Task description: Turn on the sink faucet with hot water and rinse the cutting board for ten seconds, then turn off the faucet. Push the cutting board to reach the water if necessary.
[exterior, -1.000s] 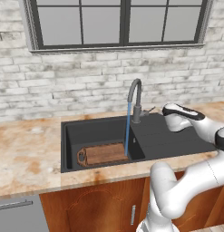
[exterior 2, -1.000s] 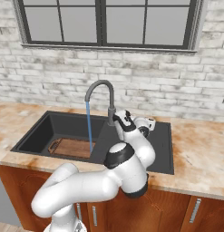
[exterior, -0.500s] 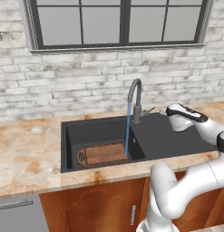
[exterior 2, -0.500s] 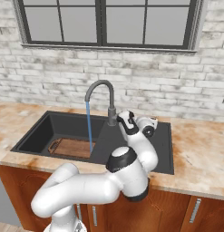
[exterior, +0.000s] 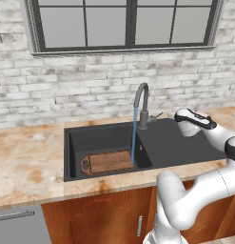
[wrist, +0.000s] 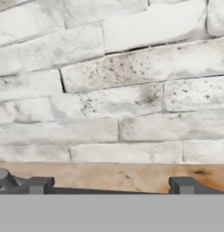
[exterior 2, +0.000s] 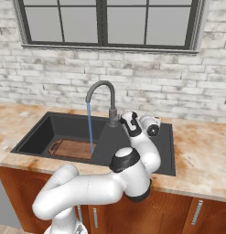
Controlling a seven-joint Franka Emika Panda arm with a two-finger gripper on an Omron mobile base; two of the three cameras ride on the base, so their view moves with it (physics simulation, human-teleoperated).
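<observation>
The dark sink (exterior: 76, 143) holds the brown cutting board (exterior: 109, 162) flat on the basin floor, handle loop to the left. From the grey gooseneck faucet (exterior: 142, 102) a thin blue stream of water (exterior: 133, 136) falls onto the board's right end. The same water (exterior 2: 90, 128) and cutting board (exterior 2: 71, 148) show in the right base view. My gripper (exterior: 175, 114) hovers over the drainboard just right of the faucet's side lever (exterior: 157, 116), apart from it. In the hand view my gripper (wrist: 111, 186) is open, empty, and faces the brick wall.
A white brick wall (exterior: 90, 90) with a window above runs behind the sink. Marble counter (exterior: 28, 162) stretches left of the basin and continues on the right (exterior 2: 201, 141). The ribbed drainboard (exterior: 176, 143) lies under my hand.
My hand has drifted slightly to the right, away from the faucet. The water keeps running and the board has not moved.
</observation>
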